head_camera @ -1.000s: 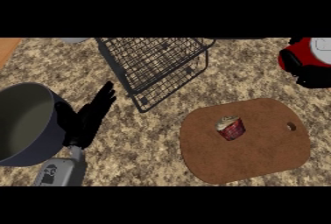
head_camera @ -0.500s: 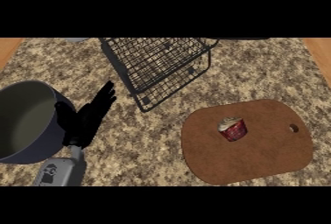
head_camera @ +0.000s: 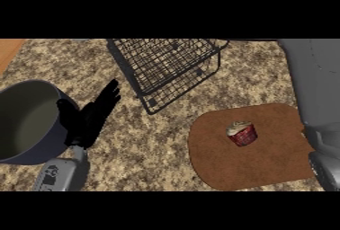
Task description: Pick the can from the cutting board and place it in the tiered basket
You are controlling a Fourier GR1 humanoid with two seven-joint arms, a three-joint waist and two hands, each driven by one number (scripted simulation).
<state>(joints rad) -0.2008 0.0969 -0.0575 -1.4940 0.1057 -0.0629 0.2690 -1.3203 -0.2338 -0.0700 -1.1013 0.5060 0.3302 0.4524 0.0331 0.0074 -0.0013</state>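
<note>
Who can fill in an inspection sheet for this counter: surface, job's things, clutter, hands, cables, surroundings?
Surface: speckled stone counter.
Job's things: can upright on the brown board; wire basket behind, nothing seen in it.
Clutter: grey pot at the left.
Hands: left hand open beside the pot, holding nothing; right hand not seen, only a grey arm at the right edge.
Cables: nothing seen.
Surroundings: wooden strip at the top left corner.
</note>
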